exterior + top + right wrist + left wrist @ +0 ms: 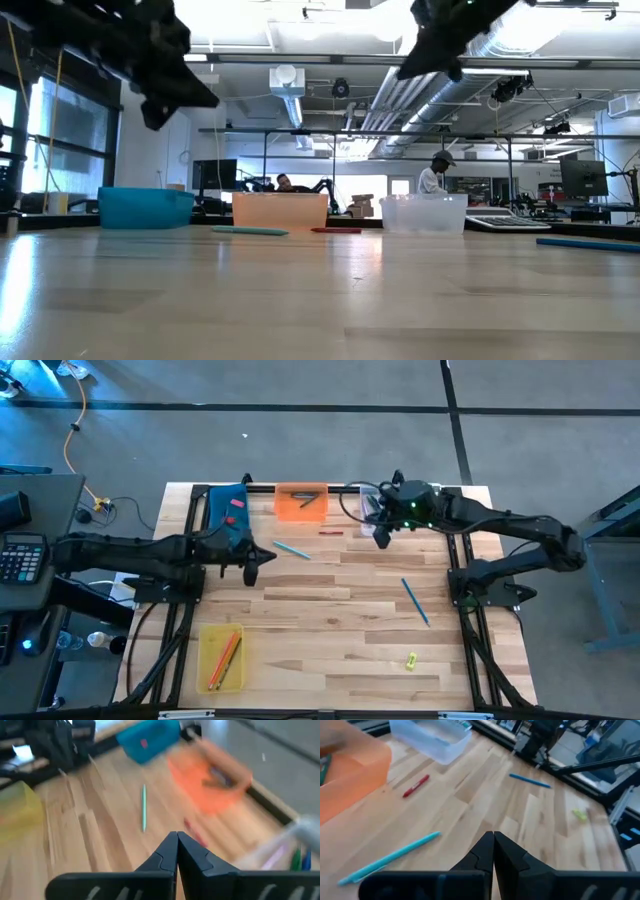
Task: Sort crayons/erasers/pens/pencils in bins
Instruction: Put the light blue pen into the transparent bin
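My left gripper (252, 565) (493, 840) hangs shut above the table's left middle, beside the blue bin (228, 510). A teal pen (292, 550) (390, 857) lies flat just ahead of it. My right gripper (381, 538) (177, 840) is shut too, raised near the clear bin (370, 505) at the far edge. A red crayon (331, 533) (416, 785) lies between the orange bin (301, 501) and that gripper. A blue pen (415, 601) lies flat at the right middle. Neither gripper holds anything.
The yellow bin (221, 656) with orange pencils stands at the near left. A small yellow-green piece (411, 660) lies near the front right. A pink eraser (232, 503) lies in the blue bin. Bare wood spreads across the table's middle. A calculator (22, 555) sits off the table, left.
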You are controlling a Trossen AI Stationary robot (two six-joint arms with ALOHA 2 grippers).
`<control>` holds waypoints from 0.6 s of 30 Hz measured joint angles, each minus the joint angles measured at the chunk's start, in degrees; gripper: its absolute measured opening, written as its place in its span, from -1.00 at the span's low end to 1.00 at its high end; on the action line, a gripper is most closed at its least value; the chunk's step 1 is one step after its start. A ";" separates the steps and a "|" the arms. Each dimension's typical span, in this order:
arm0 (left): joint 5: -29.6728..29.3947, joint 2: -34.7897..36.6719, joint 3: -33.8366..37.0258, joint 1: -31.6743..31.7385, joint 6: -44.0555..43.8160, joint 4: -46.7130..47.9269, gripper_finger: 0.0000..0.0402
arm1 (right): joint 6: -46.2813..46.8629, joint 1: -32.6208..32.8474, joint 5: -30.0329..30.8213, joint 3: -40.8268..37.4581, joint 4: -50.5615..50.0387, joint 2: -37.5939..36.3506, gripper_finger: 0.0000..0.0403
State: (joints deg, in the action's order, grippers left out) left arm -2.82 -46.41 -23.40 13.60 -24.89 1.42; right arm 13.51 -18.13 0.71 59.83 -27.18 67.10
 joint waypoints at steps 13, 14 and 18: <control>13.57 -6.92 0.00 12.64 4.47 -5.10 -1.00 | 27.45 15.56 7.86 0.00 -30.15 -1.10 -1.00; 14.50 -7.35 0.00 13.17 4.97 -5.14 -1.00 | 29.19 16.47 7.86 0.00 -31.63 -1.10 -1.00; 17.59 -10.53 -1.57 14.20 8.69 -3.55 -1.00 | 33.62 18.54 7.90 0.00 -34.07 -1.10 -1.00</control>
State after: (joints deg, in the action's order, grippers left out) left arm 14.77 -56.94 -24.97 27.80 -16.20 -2.13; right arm 47.13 0.42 8.61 59.83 -61.25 66.00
